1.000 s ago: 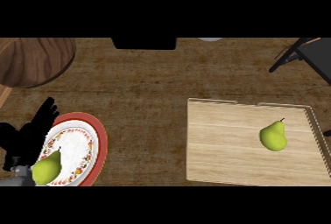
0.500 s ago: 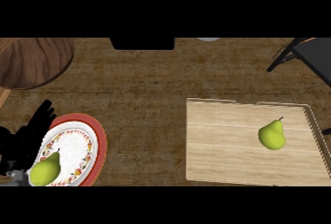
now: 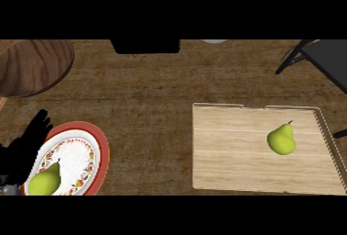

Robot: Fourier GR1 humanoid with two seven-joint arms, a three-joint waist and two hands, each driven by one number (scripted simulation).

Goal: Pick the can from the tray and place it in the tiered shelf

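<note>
No can shows in the head view. A light wooden tray (image 3: 230, 170) lies at the right and holds one green pear (image 3: 282, 139), upright with its stem up. At the left, a white plate with a red rim (image 3: 96, 151) carries a second green pear (image 3: 46, 181). My left hand (image 3: 25, 147) is black, with straight fingers pointing up, and lies against the plate's left edge, holding nothing. A small black tip (image 3: 341, 133) at the right edge beside the tray is all that could be my right hand.
A round dark wooden object (image 3: 30, 66) sits at the top left. A black block (image 3: 146, 46) stands at the top middle and a dark tiered shelf (image 3: 318, 57) at the top right. Brown counter (image 3: 149, 110) lies between plate and tray.
The whole scene has slid slightly to the left. The pear on the plate sits a little lower in the view. My left hand stays beside the plate.
</note>
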